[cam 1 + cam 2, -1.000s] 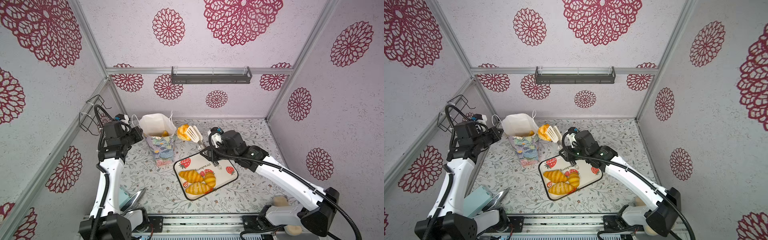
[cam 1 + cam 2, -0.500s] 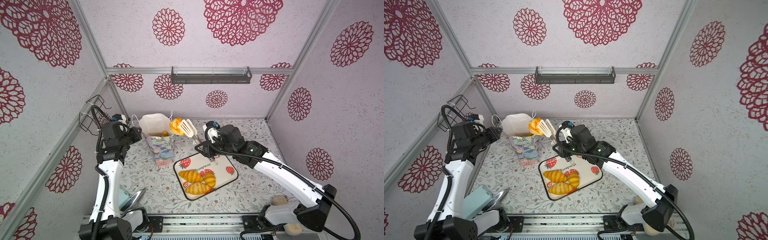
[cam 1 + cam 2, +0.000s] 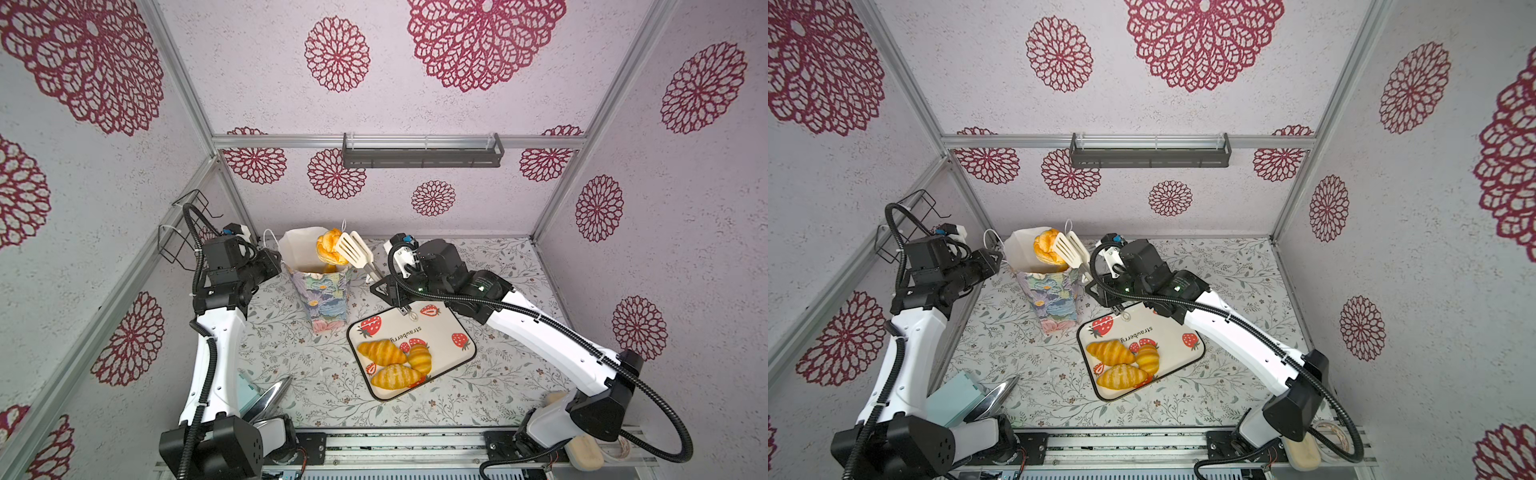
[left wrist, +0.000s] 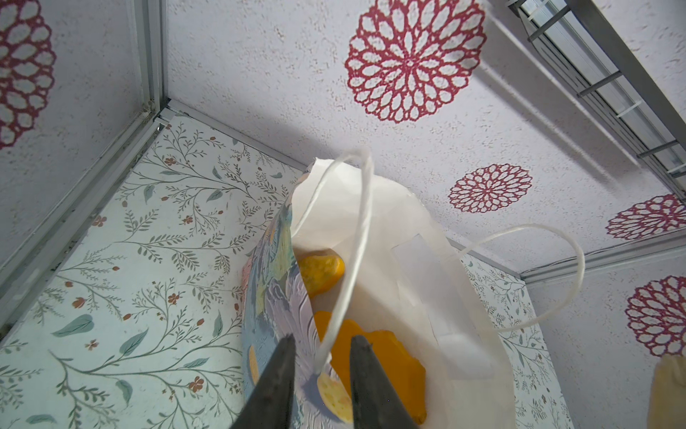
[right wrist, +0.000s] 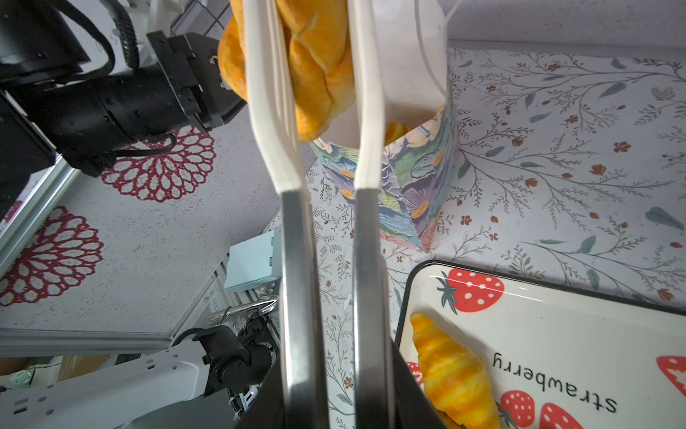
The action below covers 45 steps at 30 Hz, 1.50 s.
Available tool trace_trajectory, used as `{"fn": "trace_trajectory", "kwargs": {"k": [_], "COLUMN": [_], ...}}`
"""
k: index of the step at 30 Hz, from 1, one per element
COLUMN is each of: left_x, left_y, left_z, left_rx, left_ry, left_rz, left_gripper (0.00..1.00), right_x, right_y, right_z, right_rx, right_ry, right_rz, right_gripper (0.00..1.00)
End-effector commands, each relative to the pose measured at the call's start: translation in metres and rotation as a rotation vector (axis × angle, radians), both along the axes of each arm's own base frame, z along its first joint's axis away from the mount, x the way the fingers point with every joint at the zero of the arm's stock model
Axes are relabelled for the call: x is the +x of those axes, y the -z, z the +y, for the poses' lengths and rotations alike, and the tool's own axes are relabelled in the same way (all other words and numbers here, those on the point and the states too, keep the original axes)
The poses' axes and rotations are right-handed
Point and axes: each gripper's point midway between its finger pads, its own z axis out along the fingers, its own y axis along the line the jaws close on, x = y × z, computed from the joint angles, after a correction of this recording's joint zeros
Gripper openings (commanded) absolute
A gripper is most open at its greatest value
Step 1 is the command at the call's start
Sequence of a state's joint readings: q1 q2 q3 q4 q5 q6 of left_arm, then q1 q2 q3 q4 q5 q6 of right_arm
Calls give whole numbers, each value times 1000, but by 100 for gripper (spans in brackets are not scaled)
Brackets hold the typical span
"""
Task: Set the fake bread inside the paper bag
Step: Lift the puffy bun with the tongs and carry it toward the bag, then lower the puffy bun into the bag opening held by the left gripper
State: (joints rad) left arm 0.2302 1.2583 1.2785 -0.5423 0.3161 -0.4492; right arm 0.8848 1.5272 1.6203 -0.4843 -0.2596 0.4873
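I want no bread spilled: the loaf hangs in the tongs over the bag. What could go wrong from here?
1. The plaited loaf hangs in the tongs close to the paper bag rim; released here, it might catch the rim and fall outside.
2. The left gripper has its jaws apart around the bag's wall, so the tall bag looks unbraced and a nudge may tip it.
3. The cord handle runs between those jaws and could snag.
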Motion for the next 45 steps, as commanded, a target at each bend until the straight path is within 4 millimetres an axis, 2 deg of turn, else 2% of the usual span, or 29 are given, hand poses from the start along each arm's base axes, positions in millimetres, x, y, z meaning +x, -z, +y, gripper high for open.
{"fn": "trace_trajectory", "kwargs": {"k": [1,7,12,17,20,24,30,41,45], "left_x": [3,9,9,9,9,9,10,9,10], "left_y": [-11,-3,6,6,8,10,8,10,11], "left_z": [1,-9,-1,2,2,1,4,20,20], "left_rx": [-1,81,125,142,143,142,138,113,93], "left_ry": [-2,12,-19,-32,-32,-26,-33,-72,-66], "left_rz": [-15,57,96,100,105,99,91,95,90], "left_gripper": [29,29,30,30,18,13,2,0,0], "right_x": [1,10,14,17,20,25,28,32,33], "right_y": [-36,-29,-26,-23,-21,-17,-12,-1,-1], "right_z": [9,19,25,29,32,34,36,38,39], "right_rx": [75,52,49,49,43,23,5,-20,-20], "right_ry": [-34,-34,-38,-41,-39,-26,-21,-12,-12], "right_rz": [-93,-83,-84,-80,-77,-72,-63,-47,-49], "right_gripper": [33,33,33,33,33,33,33,33,33]}}
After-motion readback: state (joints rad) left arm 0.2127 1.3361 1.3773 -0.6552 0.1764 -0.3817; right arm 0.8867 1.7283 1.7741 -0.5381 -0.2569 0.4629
